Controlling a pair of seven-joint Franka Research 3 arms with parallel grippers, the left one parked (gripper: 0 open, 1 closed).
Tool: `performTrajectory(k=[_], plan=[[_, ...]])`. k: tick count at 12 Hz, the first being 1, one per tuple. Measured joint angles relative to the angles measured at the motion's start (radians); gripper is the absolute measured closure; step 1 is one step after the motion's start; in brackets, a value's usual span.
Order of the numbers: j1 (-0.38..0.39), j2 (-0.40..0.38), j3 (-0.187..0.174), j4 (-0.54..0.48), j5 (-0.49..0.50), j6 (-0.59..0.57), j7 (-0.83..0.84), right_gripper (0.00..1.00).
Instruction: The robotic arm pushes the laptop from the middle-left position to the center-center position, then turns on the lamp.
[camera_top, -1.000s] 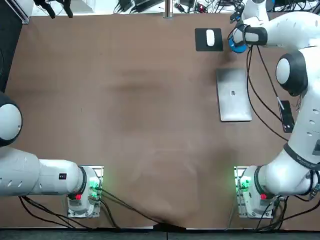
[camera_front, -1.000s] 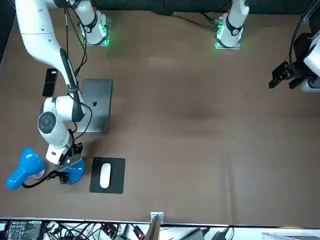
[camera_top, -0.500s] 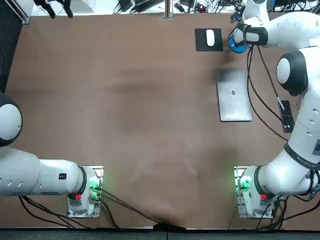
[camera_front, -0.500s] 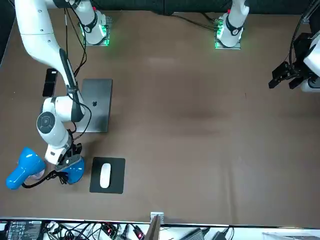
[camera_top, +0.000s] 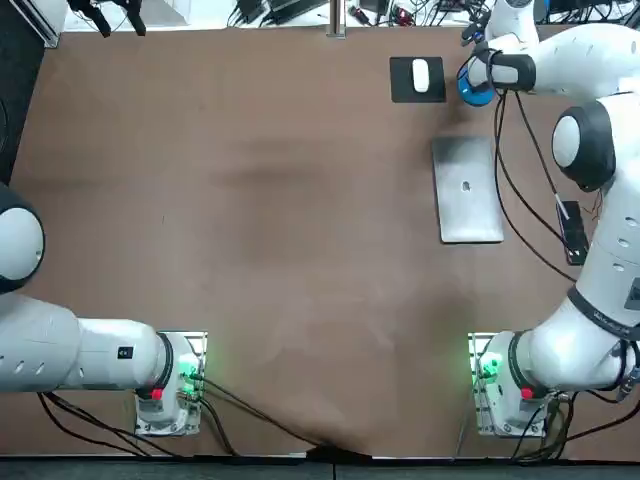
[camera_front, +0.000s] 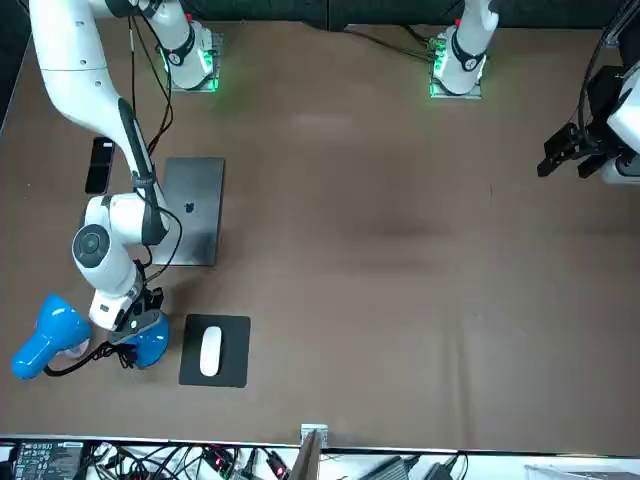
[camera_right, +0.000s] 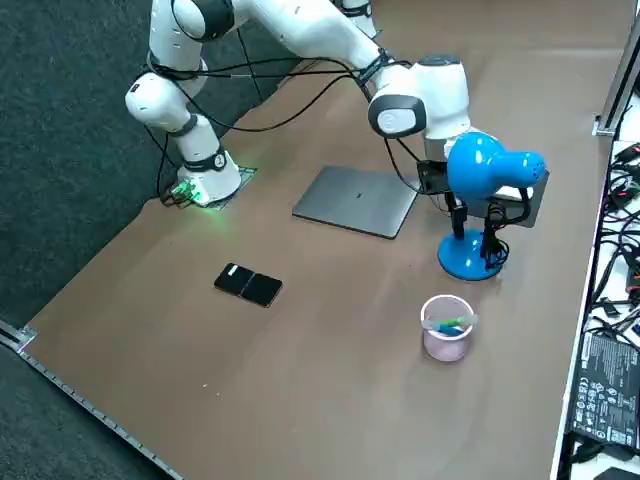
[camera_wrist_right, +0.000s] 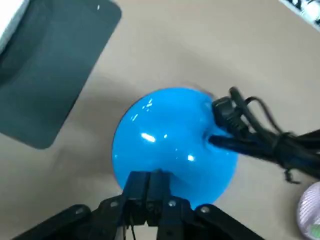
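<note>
Two steps, we're on 2nd: turning on lamp (camera_wrist_right: 175, 135) | right gripper (camera_wrist_right: 152, 176) fingers pinched together, tips over lamp base rim, contact unclear | laptop (camera_top: 467, 190) flat nr lamp, arm-base side | we'd press straight down, gently, w/o tipping lamp or snagging cord (camera_wrist_right: 255, 142)

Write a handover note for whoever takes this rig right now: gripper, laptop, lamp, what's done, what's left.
Right gripper: shut, tips down at the edge of the lamp base; contact unclear.
Laptop: closed, flat, right of the table's centre in the top view, near the lamp.
Done: the arm is at the lamp. The laptop is not at centre.
Left: turn the lamp on; no light shows.
</note>
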Motion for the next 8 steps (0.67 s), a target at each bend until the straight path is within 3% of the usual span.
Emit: performTrajectory(k=[8], plan=[[0.016, -0.022, 0.022, 0.057, 0.000, -0.084, 0.001, 0.98]])
